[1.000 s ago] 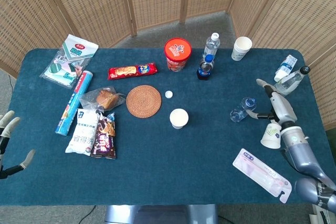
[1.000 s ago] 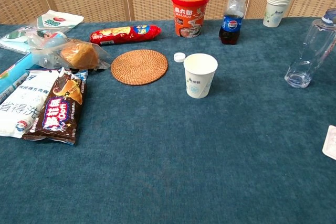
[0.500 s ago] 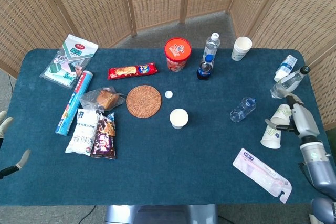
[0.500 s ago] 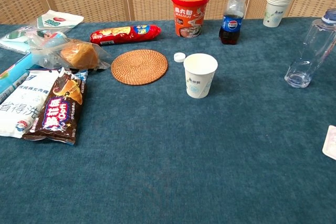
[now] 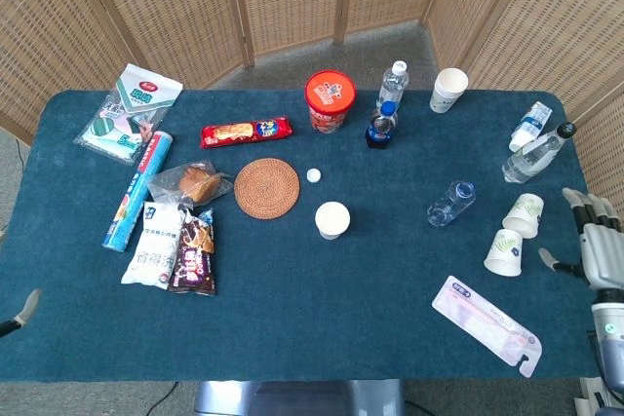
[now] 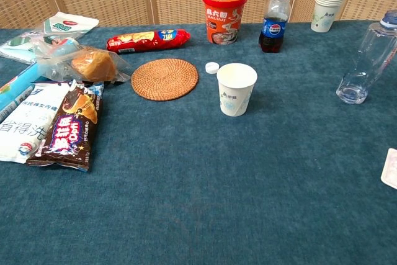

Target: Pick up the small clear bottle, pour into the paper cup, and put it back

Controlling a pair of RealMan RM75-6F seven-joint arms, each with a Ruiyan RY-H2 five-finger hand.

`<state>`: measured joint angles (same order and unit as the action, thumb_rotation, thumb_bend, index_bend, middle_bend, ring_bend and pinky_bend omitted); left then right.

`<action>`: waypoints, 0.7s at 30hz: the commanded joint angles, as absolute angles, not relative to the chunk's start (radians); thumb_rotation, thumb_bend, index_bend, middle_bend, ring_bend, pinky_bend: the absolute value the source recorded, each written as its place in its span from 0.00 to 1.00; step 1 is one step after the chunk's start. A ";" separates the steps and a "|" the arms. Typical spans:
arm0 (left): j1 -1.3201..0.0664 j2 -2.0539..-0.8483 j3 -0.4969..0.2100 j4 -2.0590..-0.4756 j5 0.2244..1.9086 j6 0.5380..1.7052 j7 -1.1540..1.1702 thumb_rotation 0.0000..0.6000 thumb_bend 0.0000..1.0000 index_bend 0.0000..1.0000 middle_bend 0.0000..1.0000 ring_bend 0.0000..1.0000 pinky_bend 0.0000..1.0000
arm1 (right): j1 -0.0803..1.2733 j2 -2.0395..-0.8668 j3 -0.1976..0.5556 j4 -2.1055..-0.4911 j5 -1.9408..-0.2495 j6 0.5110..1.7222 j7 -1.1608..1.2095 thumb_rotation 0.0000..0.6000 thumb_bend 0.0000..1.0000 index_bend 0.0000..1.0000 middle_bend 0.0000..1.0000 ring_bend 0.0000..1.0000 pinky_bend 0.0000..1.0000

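Seeing the small clear bottle [image 5: 451, 203] standing upright right of the paper cup [image 5: 332, 219], I judge it set back, my right hand [image 5: 593, 245] empty with fingers spread at the table's right edge, my left hand [image 5: 21, 307] barely visible, state untellable

The table [image 5: 292, 328], covered in dark blue cloth, carries two paper cups [image 5: 514, 232] and a pink packet [image 5: 485, 324] just beside the right robot hand [image 5: 592, 245], with two clear bottles [image 5: 450, 204] and a white-and-blue tube a little beyond it. Further from that robot hand stand a white cup [image 5: 332, 219], a bottle cap [image 5: 313, 175], a woven coaster [image 5: 266, 187], a red tub [image 5: 329, 100], a cola bottle [image 5: 381, 125], a water bottle [image 5: 393, 83] and a cup stack [image 5: 448, 90]. Farthest from it, nearer the left robot hand [image 5: 21, 311], lie a biscuit pack [image 5: 245, 132], bagged bread [image 5: 191, 183], snack bags [image 5: 175, 248], a blue roll [image 5: 138, 189] and a green pouch [image 5: 128, 109].
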<state>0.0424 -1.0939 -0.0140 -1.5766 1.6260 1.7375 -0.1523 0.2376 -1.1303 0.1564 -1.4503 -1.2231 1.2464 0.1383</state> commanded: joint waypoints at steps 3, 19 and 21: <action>0.052 -1.118 -0.006 -1.555 1.631 1.741 -0.150 0.61 0.38 0.07 0.06 0.00 0.02 | 0.181 -1.180 0.115 -1.382 -1.264 1.368 -0.037 1.00 0.28 0.05 0.08 0.00 0.00; 0.037 -1.154 0.009 -1.549 1.636 1.681 -0.122 0.61 0.38 0.08 0.06 0.00 0.00 | 0.040 -1.214 0.067 -1.401 -1.301 1.510 -0.049 1.00 0.28 0.05 0.08 0.00 0.00; 0.036 -1.149 0.019 -1.563 1.635 1.663 -0.106 0.60 0.38 0.08 0.06 0.00 0.00 | 0.037 -1.214 0.064 -1.407 -1.307 1.506 -0.056 1.00 0.28 0.05 0.08 0.00 0.00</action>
